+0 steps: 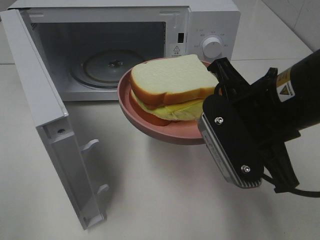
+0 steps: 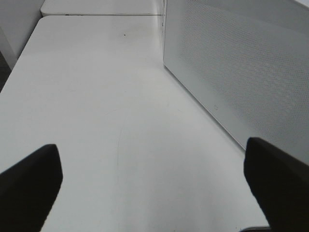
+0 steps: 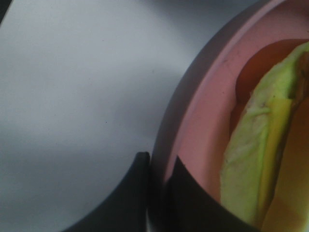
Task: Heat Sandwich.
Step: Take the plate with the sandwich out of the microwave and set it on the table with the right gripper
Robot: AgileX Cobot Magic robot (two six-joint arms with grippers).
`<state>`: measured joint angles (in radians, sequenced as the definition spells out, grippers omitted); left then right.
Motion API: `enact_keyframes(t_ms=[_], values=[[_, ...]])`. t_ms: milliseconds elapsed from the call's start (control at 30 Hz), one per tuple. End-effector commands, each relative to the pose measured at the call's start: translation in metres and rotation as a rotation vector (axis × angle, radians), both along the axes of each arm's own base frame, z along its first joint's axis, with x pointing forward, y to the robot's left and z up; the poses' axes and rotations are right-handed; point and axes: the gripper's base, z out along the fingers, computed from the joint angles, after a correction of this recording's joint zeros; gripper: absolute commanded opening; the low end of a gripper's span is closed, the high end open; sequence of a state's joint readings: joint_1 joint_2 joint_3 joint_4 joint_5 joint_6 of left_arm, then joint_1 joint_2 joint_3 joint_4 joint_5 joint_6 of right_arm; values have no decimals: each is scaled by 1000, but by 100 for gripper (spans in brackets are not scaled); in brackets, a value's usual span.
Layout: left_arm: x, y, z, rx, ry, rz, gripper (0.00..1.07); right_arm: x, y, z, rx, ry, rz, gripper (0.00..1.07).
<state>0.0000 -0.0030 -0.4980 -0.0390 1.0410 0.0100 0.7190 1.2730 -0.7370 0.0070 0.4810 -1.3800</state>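
Note:
The sandwich [image 1: 172, 82], white bread with a tan crust over a yellow-green filling, lies on a round pink plate [image 1: 165, 131]. The plate hangs in the air just in front of the open microwave [image 1: 210, 20]. My right gripper [image 1: 216, 80] is shut on the plate's right rim. In the right wrist view its two fingers pinch the rim [image 3: 203, 96] between them, with the sandwich [image 3: 251, 159] just beyond the right gripper [image 3: 157, 169]. My left gripper [image 2: 152, 159] stands wide open over bare tabletop with nothing between its fingers. It does not show in the exterior high view.
The microwave door [image 1: 45, 100] is swung out to the left, toward the table's front. A glass turntable [image 1: 105, 65] lies inside the cavity. A white perforated panel [image 2: 241, 72] stands close beside the left gripper. The white tabletop [image 1: 150, 190] stretches below the plate.

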Motion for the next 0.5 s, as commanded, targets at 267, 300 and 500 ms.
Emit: enact_keyframes(t_ms=[267,300,500], values=[[-3,0,-1,-2,-23,-4,97,3,-6,6,29,-18,-161,0],[-3,0,-1,-2,-23,-4,97,4,-8,6,30,-23,-204,0],[-3,0,-1,-2,-23,-4,97,7,-12,6,23,-32,-297,0]])
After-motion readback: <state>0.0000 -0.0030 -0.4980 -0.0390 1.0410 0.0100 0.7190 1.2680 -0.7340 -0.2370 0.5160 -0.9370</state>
